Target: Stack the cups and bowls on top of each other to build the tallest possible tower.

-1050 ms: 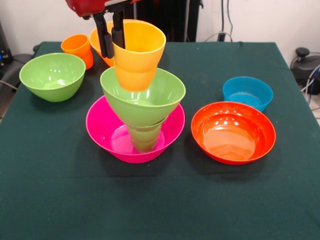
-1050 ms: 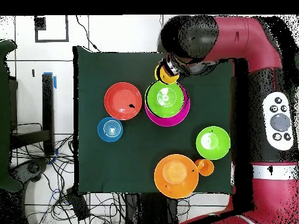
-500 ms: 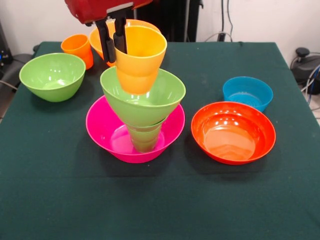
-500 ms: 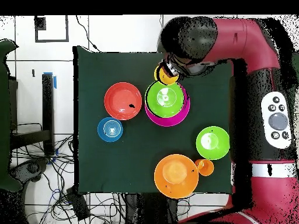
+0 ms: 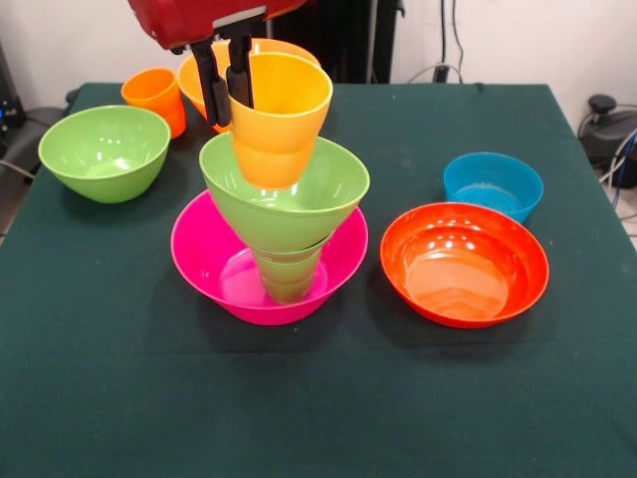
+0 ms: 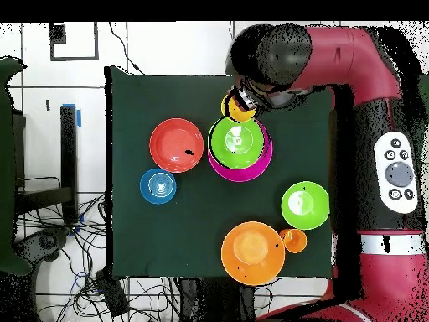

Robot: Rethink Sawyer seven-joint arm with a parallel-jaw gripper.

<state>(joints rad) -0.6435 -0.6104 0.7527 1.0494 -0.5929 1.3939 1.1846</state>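
The tower has a big pink bowl [image 5: 214, 261] [image 6: 256, 166] as its base, a green cup [image 5: 288, 274] standing in it, and a light green bowl [image 5: 299, 199] [image 6: 236, 141] on top. My gripper [image 5: 226, 82] [image 6: 244, 95] is shut on the left rim of a yellow cup [image 5: 279, 115] [image 6: 234, 109], one finger inside and one outside. The cup hangs tilted, its bottom just above that green bowl. A small orange cup [image 5: 156, 97] [image 6: 294, 240] stands at the back left in the front view.
Another light green bowl [image 5: 104, 151] [image 6: 305, 205] sits at the left in the front view, with a large orange bowl [image 5: 199, 80] [image 6: 251, 251] behind the gripper. A red-orange bowl [image 5: 464, 263] [image 6: 176, 145] and a smaller blue bowl [image 5: 493, 182] [image 6: 157, 186] lie to the right.
The yellow cup has shifted a little lower, closer over the green bowl. In the last half second it barely moves.
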